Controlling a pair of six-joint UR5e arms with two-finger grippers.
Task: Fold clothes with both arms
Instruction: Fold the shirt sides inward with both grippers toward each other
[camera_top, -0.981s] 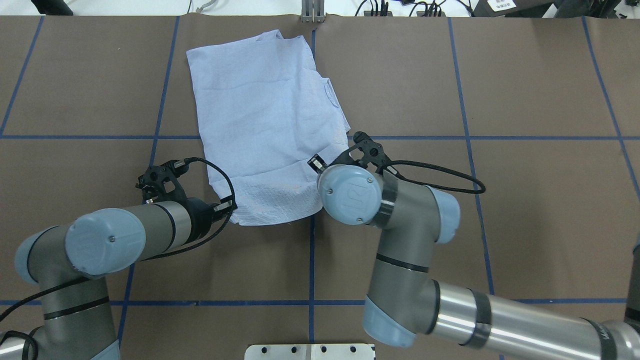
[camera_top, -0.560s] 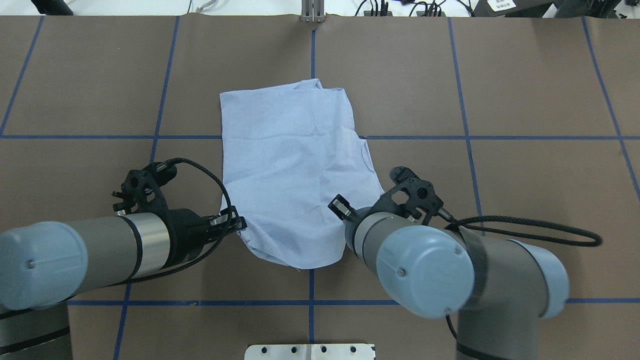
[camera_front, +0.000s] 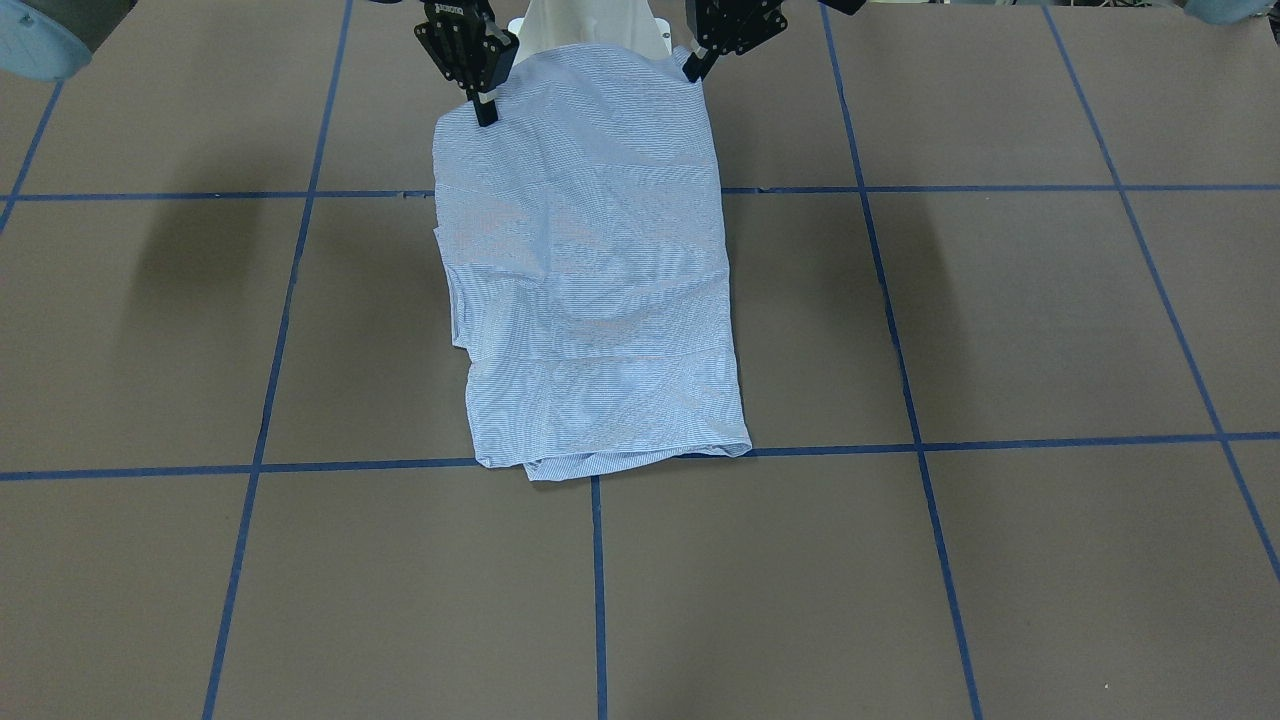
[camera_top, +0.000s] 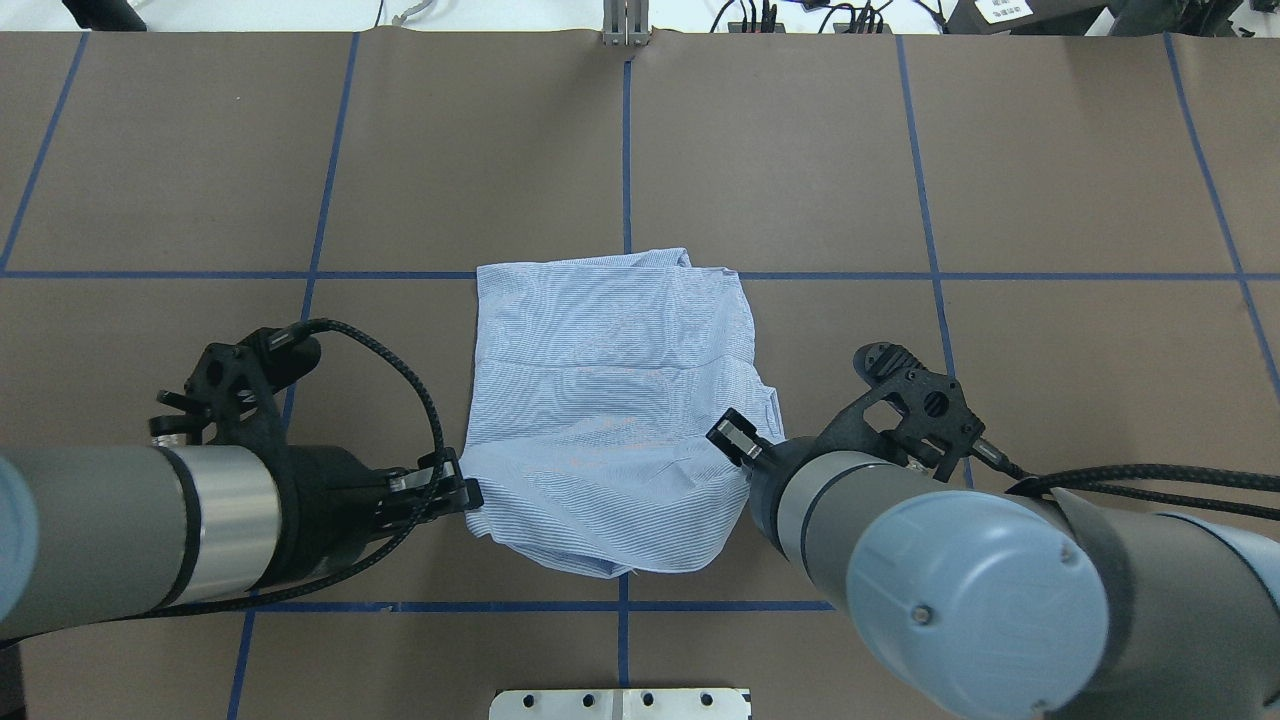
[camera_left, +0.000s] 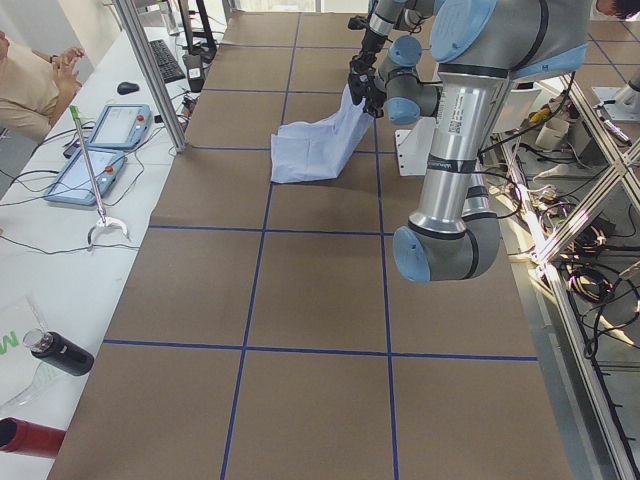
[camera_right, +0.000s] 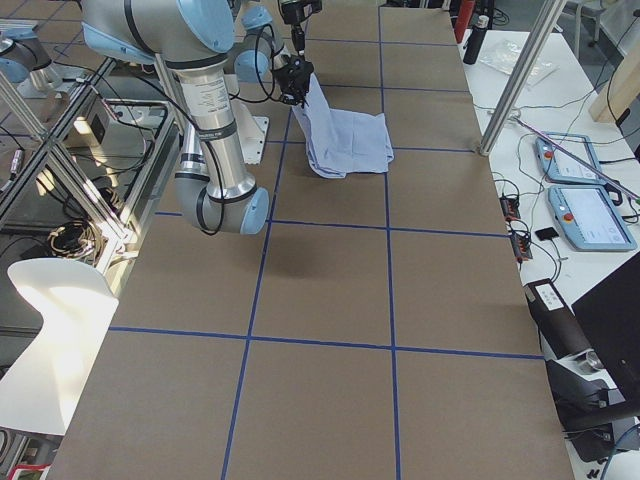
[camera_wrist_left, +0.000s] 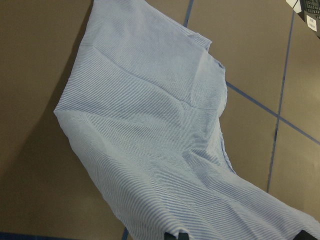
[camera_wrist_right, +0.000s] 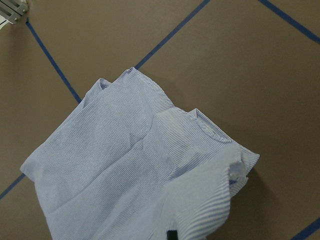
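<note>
brown tabletop (camera_top: 1000, 150), blue tape grid (camera_top: 625, 150); tablets (camera_right: 570, 160) alongside. left end effector (camera_top: 470, 493) and right end effector (camera_top: 735, 440) both clamped on shirt (camera_top: 610, 400), near edge raised.

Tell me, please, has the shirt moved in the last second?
Yes. The shirt was dragged toward the robot: its far edge, earlier well beyond the farther crosswise blue tape line, now lies at that line.

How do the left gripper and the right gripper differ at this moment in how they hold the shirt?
The left gripper reaches in sideways, almost level across the overhead view; the right gripper points diagonally. The left gripper holds a corner nearer the robot; the right gripper's corner is slightly farther out. Both are shut on the near edge of the shirt, holding it off the table.
</note>
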